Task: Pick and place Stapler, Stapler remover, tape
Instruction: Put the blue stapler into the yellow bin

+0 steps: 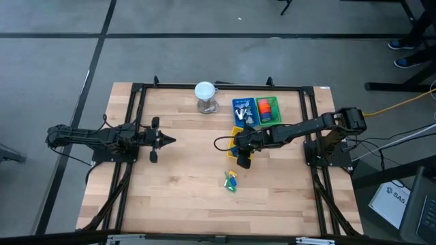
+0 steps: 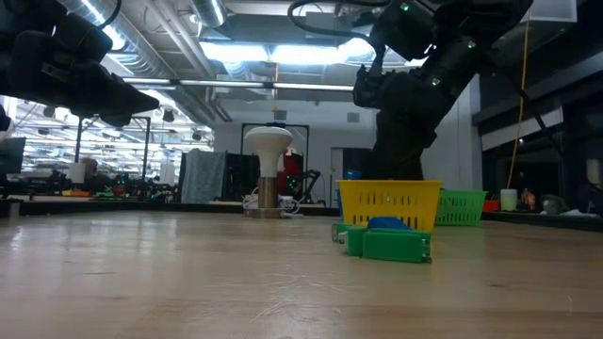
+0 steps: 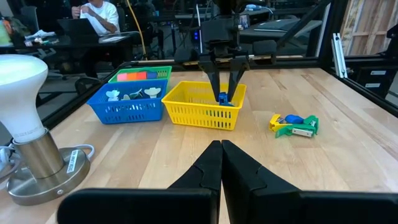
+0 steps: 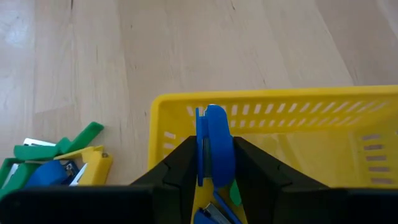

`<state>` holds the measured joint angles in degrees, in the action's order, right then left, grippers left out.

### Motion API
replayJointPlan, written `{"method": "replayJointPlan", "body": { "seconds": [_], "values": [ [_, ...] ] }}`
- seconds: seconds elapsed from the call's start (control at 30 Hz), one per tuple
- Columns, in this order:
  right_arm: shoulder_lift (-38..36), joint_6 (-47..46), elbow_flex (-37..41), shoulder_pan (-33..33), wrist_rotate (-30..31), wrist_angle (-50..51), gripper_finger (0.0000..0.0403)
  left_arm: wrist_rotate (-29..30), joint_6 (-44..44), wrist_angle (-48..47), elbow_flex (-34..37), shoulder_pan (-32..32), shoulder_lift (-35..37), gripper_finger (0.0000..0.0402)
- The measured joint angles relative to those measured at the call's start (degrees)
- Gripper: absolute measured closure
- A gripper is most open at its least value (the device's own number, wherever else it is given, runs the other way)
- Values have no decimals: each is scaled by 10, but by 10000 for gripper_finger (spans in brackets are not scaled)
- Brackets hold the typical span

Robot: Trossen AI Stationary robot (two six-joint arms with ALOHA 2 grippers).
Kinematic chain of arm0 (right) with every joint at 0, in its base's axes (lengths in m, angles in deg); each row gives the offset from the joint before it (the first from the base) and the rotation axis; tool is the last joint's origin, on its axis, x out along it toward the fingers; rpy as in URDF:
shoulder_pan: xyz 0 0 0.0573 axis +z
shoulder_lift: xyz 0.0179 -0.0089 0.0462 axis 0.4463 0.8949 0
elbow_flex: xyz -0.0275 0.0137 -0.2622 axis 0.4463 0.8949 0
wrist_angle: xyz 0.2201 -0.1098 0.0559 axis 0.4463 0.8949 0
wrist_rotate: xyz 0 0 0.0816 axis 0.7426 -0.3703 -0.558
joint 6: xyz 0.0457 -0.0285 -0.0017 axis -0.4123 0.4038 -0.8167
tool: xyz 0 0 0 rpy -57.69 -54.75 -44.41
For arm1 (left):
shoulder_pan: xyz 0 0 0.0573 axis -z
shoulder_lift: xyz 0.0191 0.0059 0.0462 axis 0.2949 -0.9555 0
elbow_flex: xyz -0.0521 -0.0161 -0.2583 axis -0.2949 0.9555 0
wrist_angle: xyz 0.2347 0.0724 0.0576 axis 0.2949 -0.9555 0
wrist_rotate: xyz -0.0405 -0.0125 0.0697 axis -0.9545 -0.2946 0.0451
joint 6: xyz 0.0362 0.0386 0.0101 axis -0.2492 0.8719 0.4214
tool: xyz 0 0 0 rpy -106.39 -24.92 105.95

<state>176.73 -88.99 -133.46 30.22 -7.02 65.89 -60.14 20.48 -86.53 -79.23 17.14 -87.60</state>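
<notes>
My right gripper [image 4: 214,163] is shut on a blue stapler [image 4: 215,144] inside the yellow basket [image 4: 292,127], which stands mid-table [image 1: 235,132]. The left wrist view shows its fingers [image 3: 214,78] reaching down into the basket [image 3: 199,109]. A small pile of green, yellow and blue staplers [image 1: 231,180] lies on the table nearer the front; it also shows in the right wrist view [image 4: 56,165]. A blue basket [image 3: 127,107] holds grey staple removers. A green basket [image 1: 268,110] holds orange and red tape pieces. My left gripper [image 3: 221,163] is shut and empty at the table's left [image 1: 167,141]. My right gripper pinches the blue stapler by its two flat sides [image 4: 204,155] between its two fingers. The fingers come from above, pointing down into the yellow basket. The stapler's rounded end [image 3: 222,98] sticks out past the fingertips, below the basket's rim. Whether it touches the basket's floor is hidden.
A white-headed lamp on a metal base [image 1: 206,95] stands at the far middle, left of the blue basket. A black frame rail [image 1: 136,122] borders the table's sides and far edge. Bare wood lies between my left gripper and the baskets.
</notes>
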Motion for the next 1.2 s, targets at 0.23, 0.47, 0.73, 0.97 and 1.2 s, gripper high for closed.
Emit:
{"method": "replayJointPlan", "body": {
  "seconds": [0.23,0.47,0.73,0.97,1.2],
  "values": [
    [0,0,0,0,-3,0,286,0,0,0,0,0,0,400],
    [0,-12,0,1,-3,0,219,0,0,0,0,0,0,400],
    [0,-10,0,14,15,-1,190,0,0,0,0,0,0,400],
    [-1,5,0,33,33,-17,199,0,0,0,0,0,0,400],
    [-1,22,-10,54,44,-25,200,0,0,0,0,0,0,400]
  ]
}}
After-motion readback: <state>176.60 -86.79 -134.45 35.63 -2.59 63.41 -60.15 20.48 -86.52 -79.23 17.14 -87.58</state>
